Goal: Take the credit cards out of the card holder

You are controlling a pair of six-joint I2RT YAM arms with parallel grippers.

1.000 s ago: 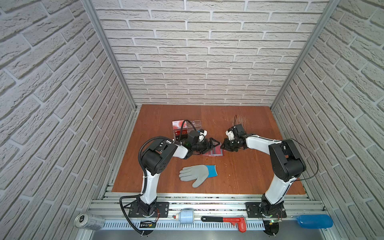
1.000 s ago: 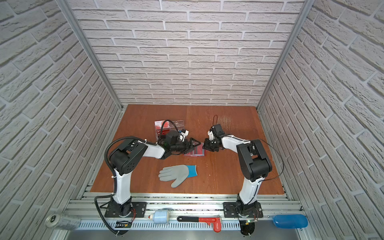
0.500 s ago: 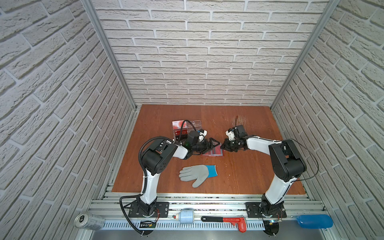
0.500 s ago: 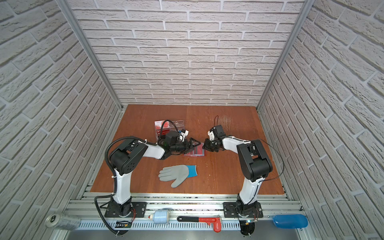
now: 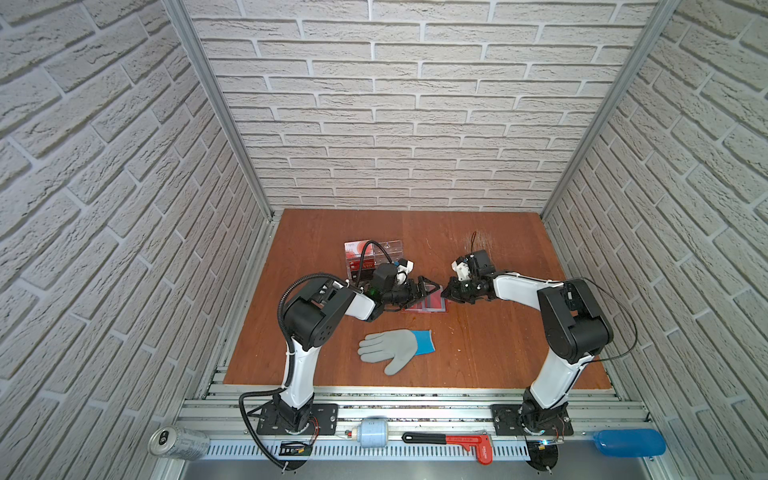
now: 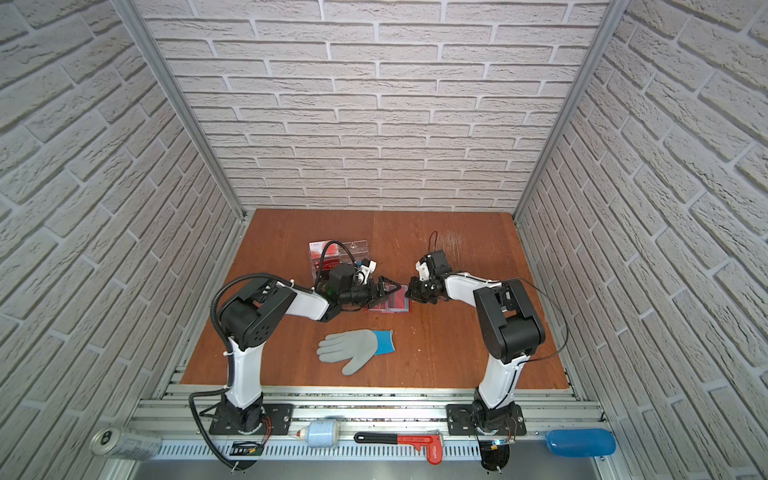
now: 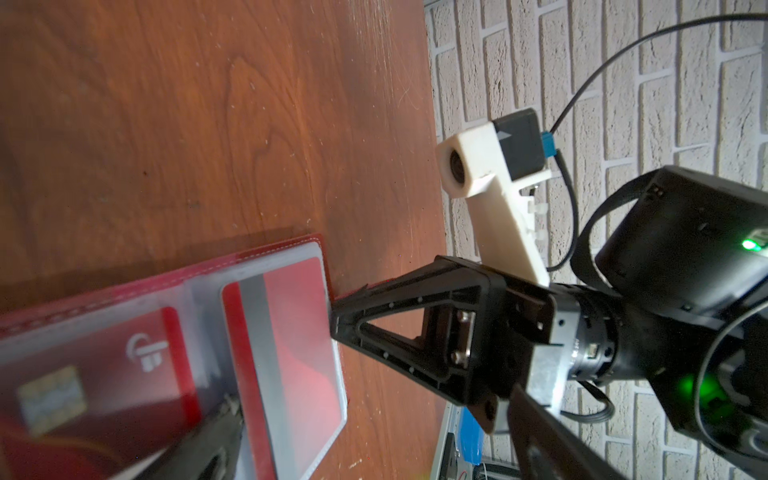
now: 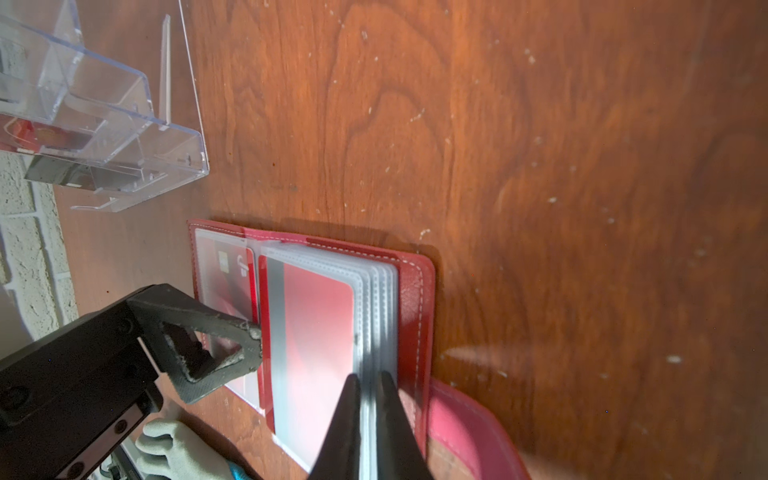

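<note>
On table (image 8: 540,166): card holder (image 8: 411,299) open, red cards (image 8: 316,332) sleeved.

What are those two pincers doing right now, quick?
Left pincer: open, gripping nothing; one finger rests on the open card holder.
Right pincer: shut on the card holder's clear sleeves.

A robotics lab test cell: a left arm (image 5: 299,365) and right arm (image 5: 552,374) bolted to an aluminium rail (image 5: 415,405), with a small wooden desk (image 5: 478,345) boxed in by brick-pattern panels (image 5: 415,104). A red pipe wrench (image 5: 453,439) lies on the rail.
</note>
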